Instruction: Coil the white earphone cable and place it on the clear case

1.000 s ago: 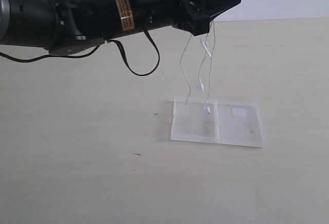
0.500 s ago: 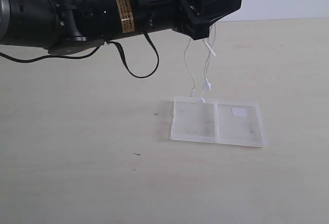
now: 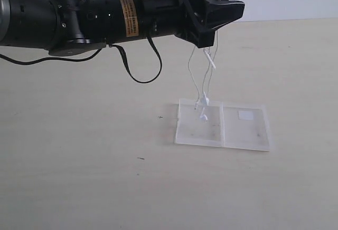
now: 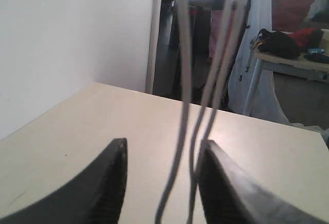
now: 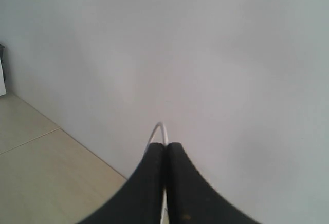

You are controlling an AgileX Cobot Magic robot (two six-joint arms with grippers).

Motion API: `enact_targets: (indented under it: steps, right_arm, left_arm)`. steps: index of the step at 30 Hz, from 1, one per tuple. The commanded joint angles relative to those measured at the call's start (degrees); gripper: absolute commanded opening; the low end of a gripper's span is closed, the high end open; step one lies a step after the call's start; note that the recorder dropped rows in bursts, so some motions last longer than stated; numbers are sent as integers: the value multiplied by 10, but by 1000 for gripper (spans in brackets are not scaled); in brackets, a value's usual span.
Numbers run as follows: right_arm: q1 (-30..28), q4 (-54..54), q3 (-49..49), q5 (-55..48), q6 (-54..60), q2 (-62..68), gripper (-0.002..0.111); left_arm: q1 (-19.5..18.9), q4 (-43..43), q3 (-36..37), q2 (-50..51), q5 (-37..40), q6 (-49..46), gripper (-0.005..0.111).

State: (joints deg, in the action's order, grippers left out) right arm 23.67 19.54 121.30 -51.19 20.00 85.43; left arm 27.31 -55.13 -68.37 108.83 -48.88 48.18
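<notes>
The white earphone cable (image 3: 193, 72) hangs in several thin strands from above the exterior view's top edge, down through my left gripper (image 3: 217, 16). Its earbuds (image 3: 203, 108) dangle at the left panel of the clear case (image 3: 243, 135), which lies flat on the table. In the left wrist view my left gripper (image 4: 164, 144) is open; the cable strands (image 4: 183, 106) run between its jaws and one brushes a finger (image 4: 216, 183). My right gripper (image 5: 166, 146) is shut on the cable, a small loop (image 5: 159, 130) poking past its tips. It is out of the exterior view.
The left arm (image 3: 79, 19) stretches across the top of the exterior view with a black robot cable (image 3: 140, 72) looping below it. A small white sticker (image 3: 245, 115) marks the case's right panel. The beige table (image 3: 79, 161) spreads around the case.
The hanging strands have swung and the earbuds now dangle lower, at the case's left panel. My left gripper has shifted slightly down and its jaws have narrowed a little.
</notes>
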Motion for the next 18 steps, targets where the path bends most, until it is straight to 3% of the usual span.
enact_targets:
  steps: [1, 10, 18]
  right_arm:
    - [0, 1, 4, 4, 3, 0, 0]
    - [0, 1, 4, 3, 3, 0, 0]
    - [0, 1, 4, 3, 3, 0, 0]
  left_arm:
    - [2, 3, -4, 0, 4, 2, 30]
    - [2, 3, -4, 0, 4, 2, 1]
    - [2, -3, -4, 0, 4, 5, 0]
